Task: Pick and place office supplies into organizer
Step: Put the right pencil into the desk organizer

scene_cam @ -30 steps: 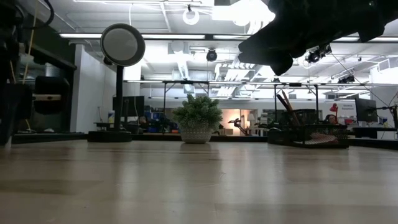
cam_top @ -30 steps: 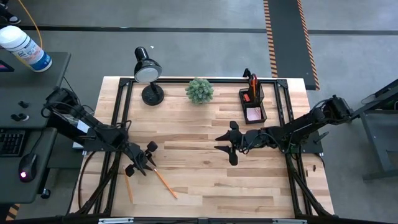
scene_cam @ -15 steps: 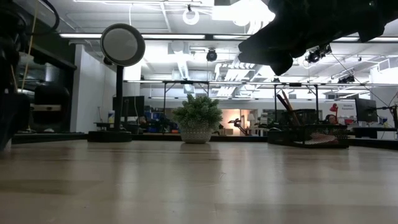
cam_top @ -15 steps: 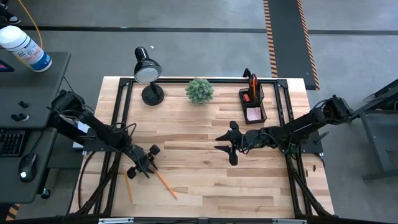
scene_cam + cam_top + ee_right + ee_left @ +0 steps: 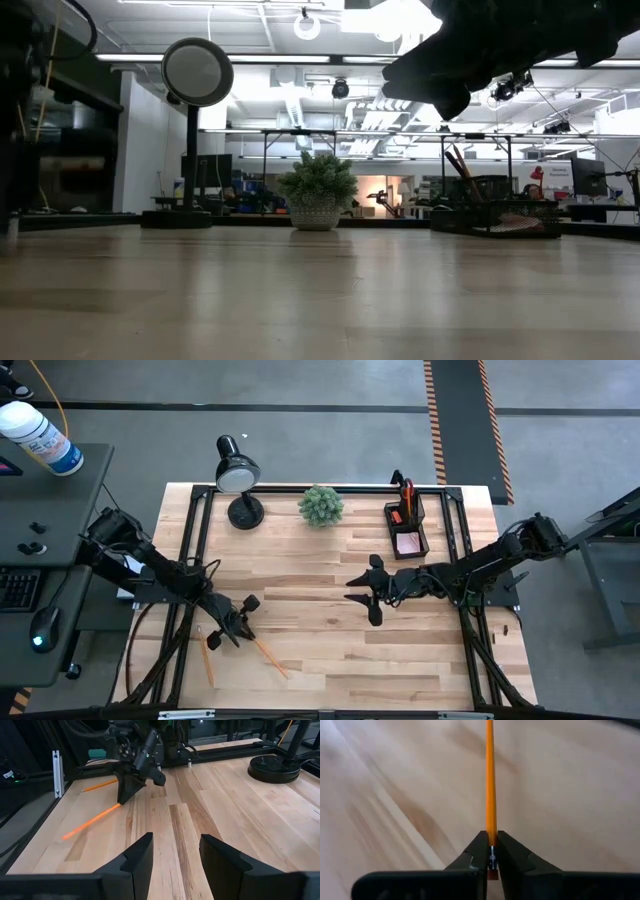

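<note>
Robotics lab, ceiling strip lights (image 5: 215, 57), floor hazard tape (image 5: 437, 420)

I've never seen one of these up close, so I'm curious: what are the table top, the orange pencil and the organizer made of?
Table: looks like pale wood planks with visible grain and a slight sheen. Pencil, pinched in the left gripper: probably painted wood, glossy orange, with a metal band near the end. Organizer: black, likely metal mesh, though its weave is too small to tell.

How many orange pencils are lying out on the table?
2. One pencil lies near the front left, its end pinched by the left gripper. The other pencil lies just left of it, untouched. More may stand hidden in the organizer.
</note>
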